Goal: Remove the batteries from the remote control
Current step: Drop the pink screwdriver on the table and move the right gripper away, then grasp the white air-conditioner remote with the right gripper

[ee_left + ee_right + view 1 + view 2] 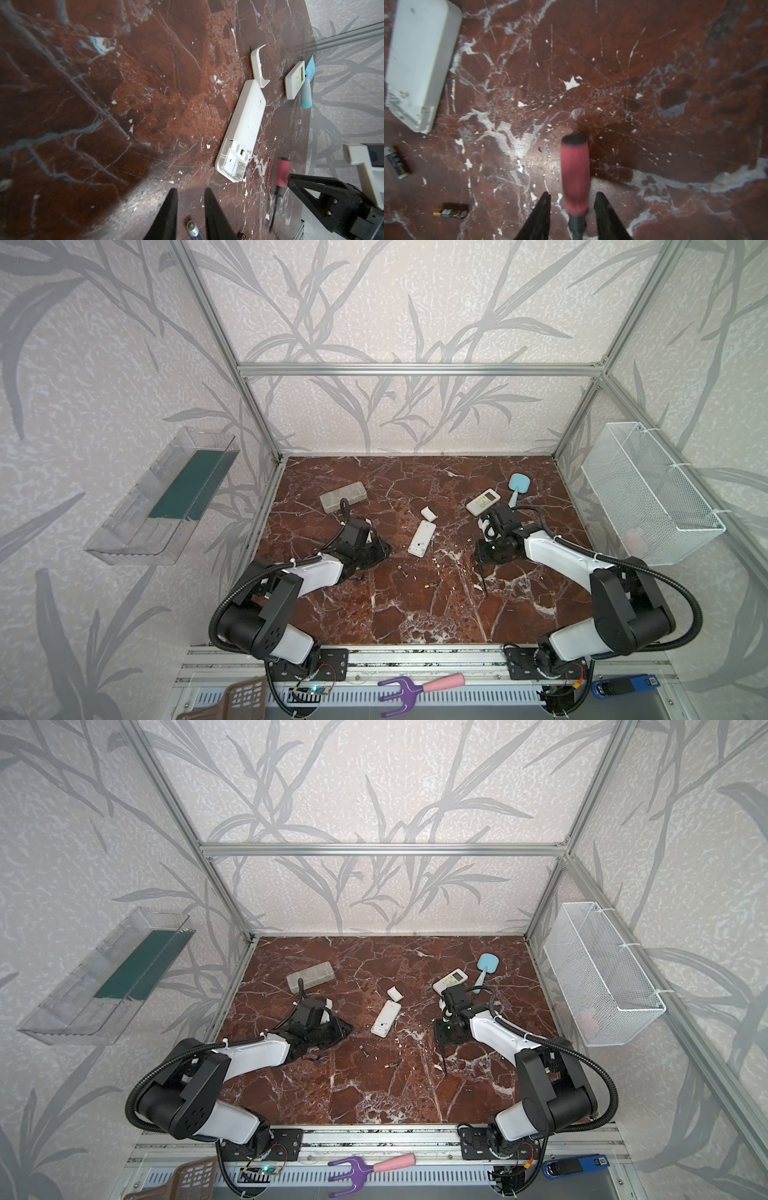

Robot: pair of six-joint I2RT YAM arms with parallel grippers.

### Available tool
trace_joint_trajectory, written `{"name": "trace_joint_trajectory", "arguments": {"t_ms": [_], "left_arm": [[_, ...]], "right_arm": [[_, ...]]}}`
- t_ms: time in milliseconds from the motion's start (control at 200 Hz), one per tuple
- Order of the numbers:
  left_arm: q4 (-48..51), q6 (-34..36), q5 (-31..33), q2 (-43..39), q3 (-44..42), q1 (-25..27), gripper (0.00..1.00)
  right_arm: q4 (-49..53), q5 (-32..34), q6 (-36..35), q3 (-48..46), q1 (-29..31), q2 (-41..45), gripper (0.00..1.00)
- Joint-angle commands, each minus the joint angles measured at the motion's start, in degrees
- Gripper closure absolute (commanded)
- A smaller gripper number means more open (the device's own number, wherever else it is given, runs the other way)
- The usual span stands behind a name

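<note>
Slick-looking marble surface (pixel 104 104) invites rolling: battery (pixel 192 228) lies loose inside the spread left gripper (pixel 190 190), screwdriver (pixel 575 172) inside the spread right gripper (pixel 573 194).

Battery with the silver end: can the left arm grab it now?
Probably yes. The battery looks to lie on the table right between the left gripper's open jaws, with nothing covering it.

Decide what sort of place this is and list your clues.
Probably a robot test booth, not a home: a metal frame with wallpapered panels, a left arm and right arm bolted to a front rail, and a marble-look tabletop holding an opened remote.
</note>
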State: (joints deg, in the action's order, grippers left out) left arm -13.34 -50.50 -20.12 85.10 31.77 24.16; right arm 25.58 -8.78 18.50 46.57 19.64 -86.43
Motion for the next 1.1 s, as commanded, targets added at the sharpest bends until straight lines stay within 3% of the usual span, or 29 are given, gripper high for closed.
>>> {"name": "trace_joint_trajectory", "arguments": {"t_ms": [0, 360, 560, 690, 850, 970, 1100], "left_arm": [[0.0, 0.8, -1.3, -2.0, -0.2, -0.4, 0.74], [-0.6, 1.3, -3.5, -5.0, -1.1, -2.3, 0.74], [-0.1, 3.1, -4.8, -4.7, 0.1, -2.9, 0.72], [1.7, 4.9, -5.3, -3.6, 2.1, -3.0, 0.72], [0.6, 5.6, -7.9, 0.5, 6.1, -3.0, 0.68], [10.0, 9.6, -12.8, 5.7, 16.4, -2.4, 0.67], [9.1, 9.5, -11.3, 4.9, 17.0, -2.1, 0.67]], "right_arm": [[2.1, 2.3, 0.3, 0.7, -0.4, -2.6, 0.61], [6.1, 4.8, 1.9, 4.7, -0.4, -0.2, 0.60], [9.7, 15.5, 3.3, 15.0, -0.5, -0.2, 0.47], [10.6, 21.9, 10.0, 22.1, -1.1, -6.5, 0.41], [11.6, 18.7, 20.2, 30.1, -3.0, -17.4, 0.40], [11.6, 19.5, 23.3, 34.9, -3.1, -23.3, 0.38], [11.8, 19.7, 24.9, 39.0, -3.2, -27.5, 0.36]]}}
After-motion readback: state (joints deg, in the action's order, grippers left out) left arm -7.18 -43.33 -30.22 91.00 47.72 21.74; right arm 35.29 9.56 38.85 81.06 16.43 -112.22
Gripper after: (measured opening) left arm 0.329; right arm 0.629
